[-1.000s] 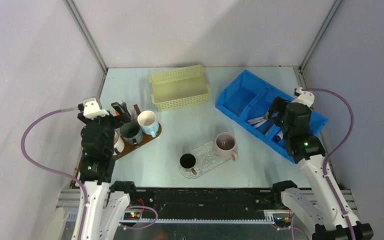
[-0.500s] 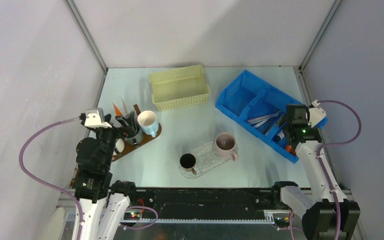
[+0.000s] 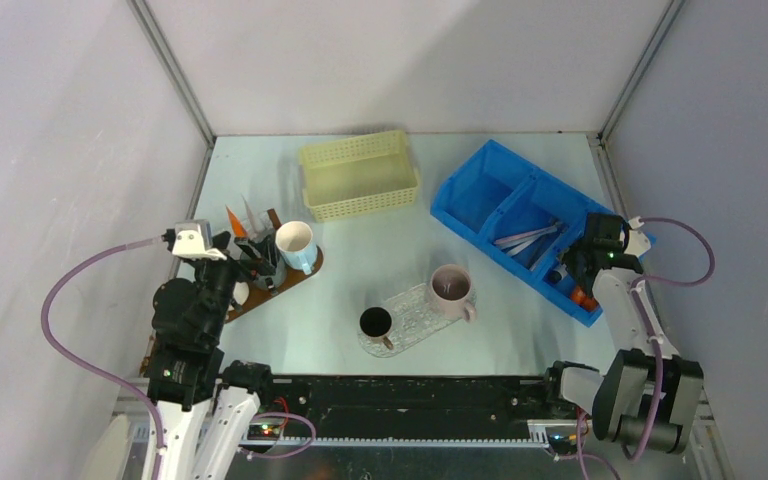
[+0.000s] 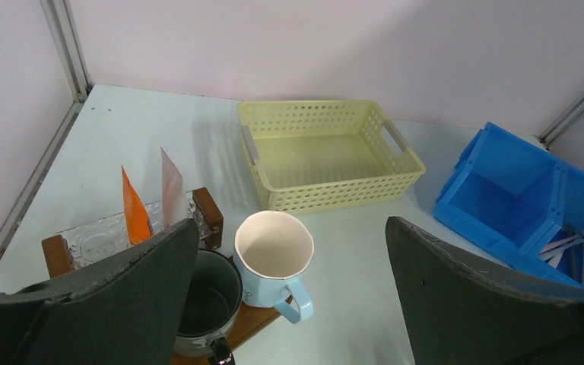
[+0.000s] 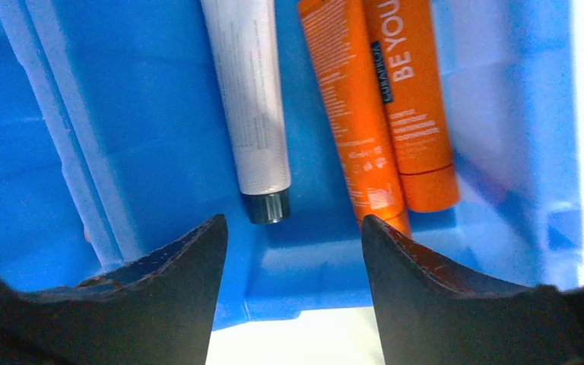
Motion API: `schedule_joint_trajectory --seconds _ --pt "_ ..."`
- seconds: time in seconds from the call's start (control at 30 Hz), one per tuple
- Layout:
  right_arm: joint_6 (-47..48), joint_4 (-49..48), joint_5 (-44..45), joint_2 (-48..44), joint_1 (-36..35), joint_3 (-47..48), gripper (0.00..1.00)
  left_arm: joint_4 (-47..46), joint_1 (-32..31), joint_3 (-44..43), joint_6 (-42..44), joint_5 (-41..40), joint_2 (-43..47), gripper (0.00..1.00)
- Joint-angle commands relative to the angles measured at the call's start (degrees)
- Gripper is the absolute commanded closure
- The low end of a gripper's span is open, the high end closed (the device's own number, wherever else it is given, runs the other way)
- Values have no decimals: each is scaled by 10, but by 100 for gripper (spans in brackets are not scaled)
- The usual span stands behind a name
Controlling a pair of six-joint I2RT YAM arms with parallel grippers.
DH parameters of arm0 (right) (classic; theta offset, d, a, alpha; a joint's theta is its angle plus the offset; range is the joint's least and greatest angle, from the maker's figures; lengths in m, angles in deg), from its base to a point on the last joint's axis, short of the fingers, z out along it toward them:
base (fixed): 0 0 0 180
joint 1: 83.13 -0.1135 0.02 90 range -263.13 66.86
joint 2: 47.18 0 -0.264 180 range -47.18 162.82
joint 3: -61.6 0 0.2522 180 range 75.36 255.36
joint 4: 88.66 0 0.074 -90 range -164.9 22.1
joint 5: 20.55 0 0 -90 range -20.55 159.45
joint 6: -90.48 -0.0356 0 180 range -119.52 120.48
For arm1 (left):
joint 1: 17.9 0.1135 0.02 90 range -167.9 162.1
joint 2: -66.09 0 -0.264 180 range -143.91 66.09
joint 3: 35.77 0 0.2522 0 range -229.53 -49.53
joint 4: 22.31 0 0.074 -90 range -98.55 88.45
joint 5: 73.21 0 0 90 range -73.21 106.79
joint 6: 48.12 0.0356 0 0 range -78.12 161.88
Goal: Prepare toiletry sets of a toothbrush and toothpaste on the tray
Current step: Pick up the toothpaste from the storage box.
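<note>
Blue bin [image 3: 480, 195] is where your right gripper [image 5: 290, 228] has dropped since a second ago (it was over the middle compartment). Its fingers are apart with nothing between them, right above a white tube [image 5: 247, 99] and two orange tubes [image 5: 411, 99]. Your left gripper [image 4: 290, 228] has backed off the wooden tray [image 4: 207, 217], wide open and empty; the tube tops are cut off at the wrist view's edge, and the toothbrushes [image 3: 522, 238] are just thin streaks from above.
</note>
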Motion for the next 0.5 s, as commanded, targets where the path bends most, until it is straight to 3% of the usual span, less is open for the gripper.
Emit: schedule_joint_trajectory --seconds 0.0,0.47 --pt "-6 -50 -59 35 11 -4 33 -6 -6 -16 8 6 -3 0" --pt "8 -120 -161 158 49 -21 45 4 -9 -19 33 -11 -7 0"
